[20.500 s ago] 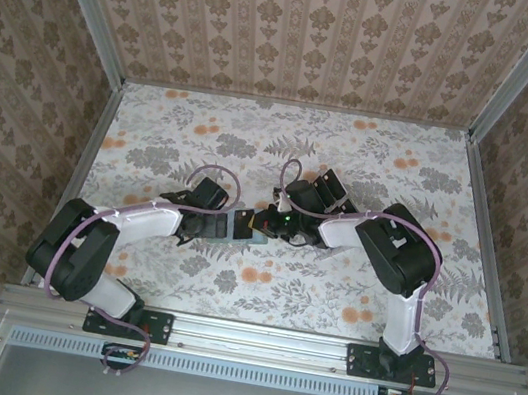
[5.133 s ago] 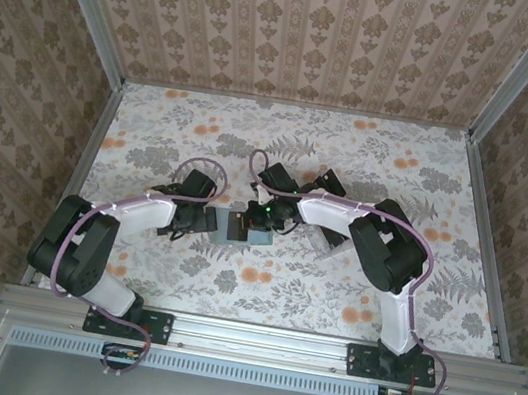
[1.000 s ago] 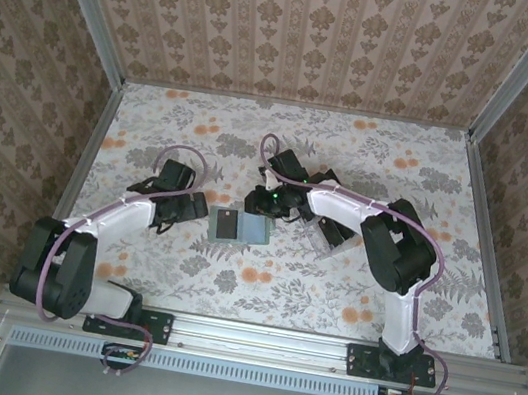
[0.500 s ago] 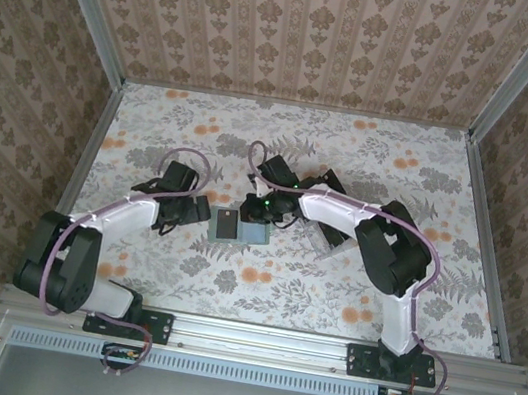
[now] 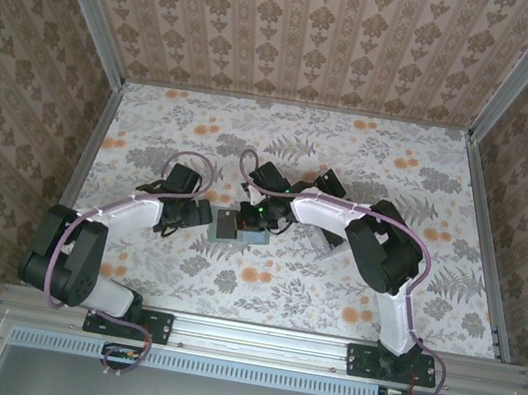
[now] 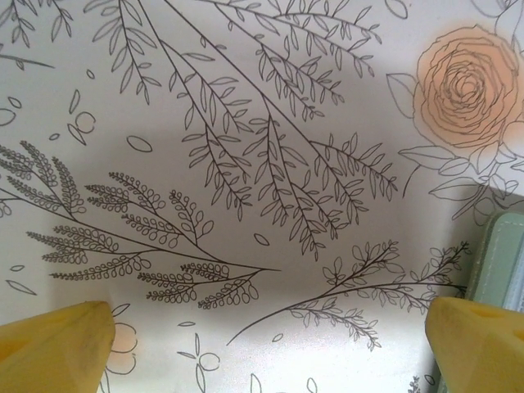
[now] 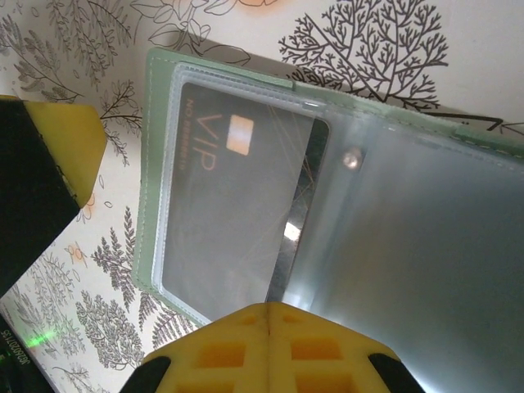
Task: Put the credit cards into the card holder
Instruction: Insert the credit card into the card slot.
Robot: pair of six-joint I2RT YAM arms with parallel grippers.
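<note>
Card holder point(image 7: 426, 246), sage-green, is lying open with a dark card point(image 7: 229, 213) in its clear pocket, under the closed right gripper point(image 7: 268, 309), the wide-open left gripper point(image 6: 266, 348) beside it.

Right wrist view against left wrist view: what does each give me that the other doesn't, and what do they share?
Right wrist, not left wrist: a dark credit card marked VIP, seated in the opened card holder. It also shows the holder's snap stud and the right claw, shut at the bottom of the frame.

Left wrist, not right wrist: both fingers of the left claw, open wide over the bare floral table cover.

Both: the card holder, which is just a sage sliver at the right edge of the left wrist view, the floral cover, and at least one finger of the left claw.
</note>
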